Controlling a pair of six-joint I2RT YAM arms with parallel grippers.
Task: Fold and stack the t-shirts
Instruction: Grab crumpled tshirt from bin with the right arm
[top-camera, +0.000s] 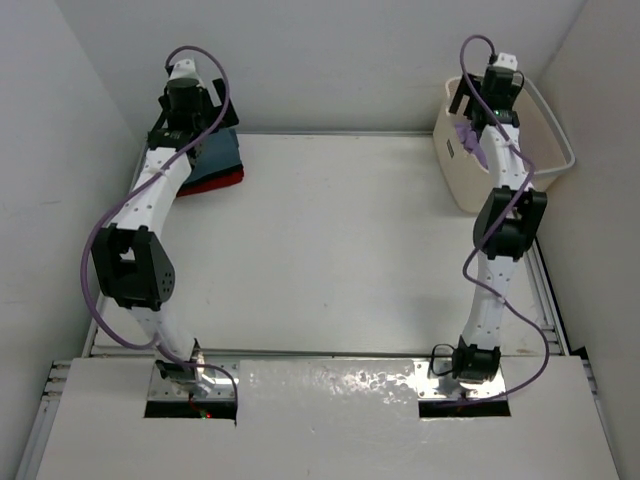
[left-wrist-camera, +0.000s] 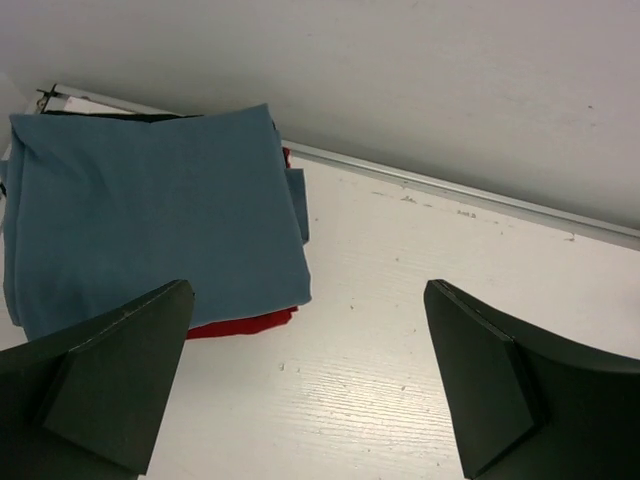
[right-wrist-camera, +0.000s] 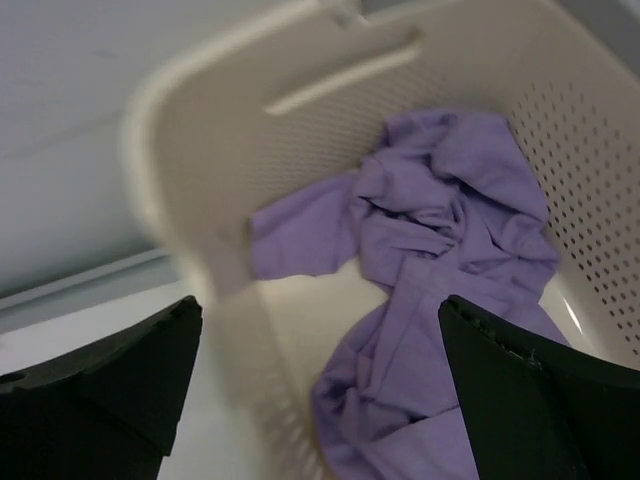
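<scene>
I see my left gripper (left-wrist-camera: 308, 335) hanging over the far left corner of the white wood-grain desk (left-wrist-camera: 400, 300), its fingers spread wide with nothing between them. In front of it, toward its left finger, lies a neat pile of folded cloth. A slate blue-grey t-shirt (left-wrist-camera: 150, 210) sits on top, folded into a flat rectangle. A red t-shirt (left-wrist-camera: 240, 323) lies under it, with only its near edge peeking out. A thin black strip of cloth (left-wrist-camera: 110, 115) shows at the pile's far edge; too little of it shows for me to say more. The gripper is apart from the pile

My right gripper (right-wrist-camera: 320, 330) stands just as wide and just as empty, held above the cream perforated plastic tub (right-wrist-camera: 590, 190) at the far right of the scene. A lavender purple t-shirt (right-wrist-camera: 440, 220) lies crumpled and unfolded in the bottom of that tub, below the gripper, and the fingers are clear of it
</scene>
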